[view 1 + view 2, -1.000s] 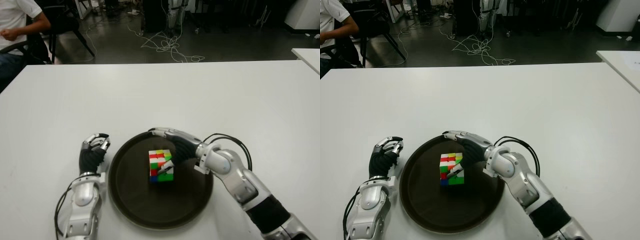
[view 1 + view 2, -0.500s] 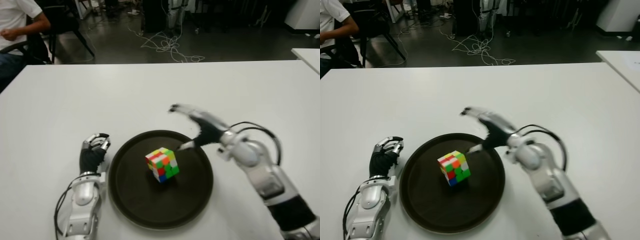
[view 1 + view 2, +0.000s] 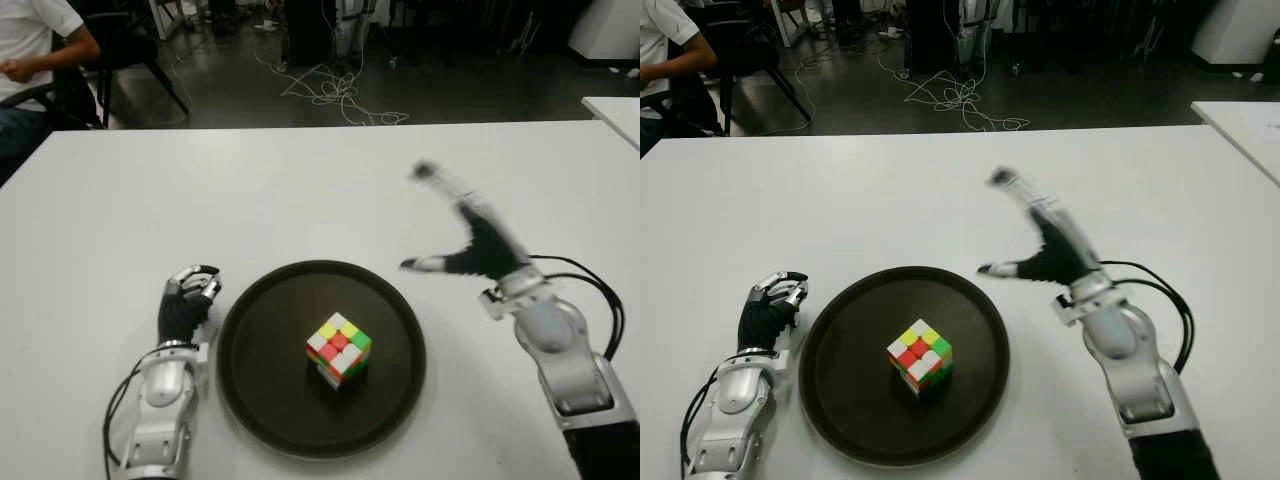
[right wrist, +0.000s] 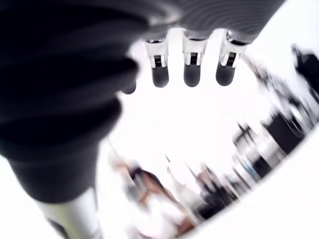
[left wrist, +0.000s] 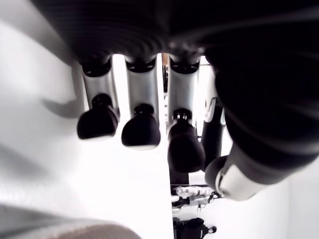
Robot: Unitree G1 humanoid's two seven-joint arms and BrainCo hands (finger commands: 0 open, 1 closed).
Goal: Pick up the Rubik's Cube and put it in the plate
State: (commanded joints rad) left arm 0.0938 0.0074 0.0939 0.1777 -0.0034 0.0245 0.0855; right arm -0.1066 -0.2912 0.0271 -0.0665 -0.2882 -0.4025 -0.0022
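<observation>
The Rubik's Cube (image 3: 338, 348) lies inside the dark round plate (image 3: 262, 400), near its middle, turned corner-on, with no hand touching it. My right hand (image 3: 452, 236) is raised to the right of the plate's far rim, open, fingers spread and thumb pointing toward the plate. In the right wrist view its fingers (image 4: 192, 68) are stretched out with nothing between them. My left hand (image 3: 187, 296) shows beside the plate's left rim with its fingers curled and empty; the left wrist view shows the same curled fingertips (image 5: 141, 130).
The white table (image 3: 250, 190) runs back to a far edge (image 3: 330, 126). Beyond it are a dark floor with loose cables (image 3: 335, 92), a seated person (image 3: 35, 50) at the far left and another white table corner (image 3: 615, 108) at the right.
My right hand let go of the cube and swung up and to the right, off the plate. The cube rolled a little to the right inside the plate. The left hand stayed put.
</observation>
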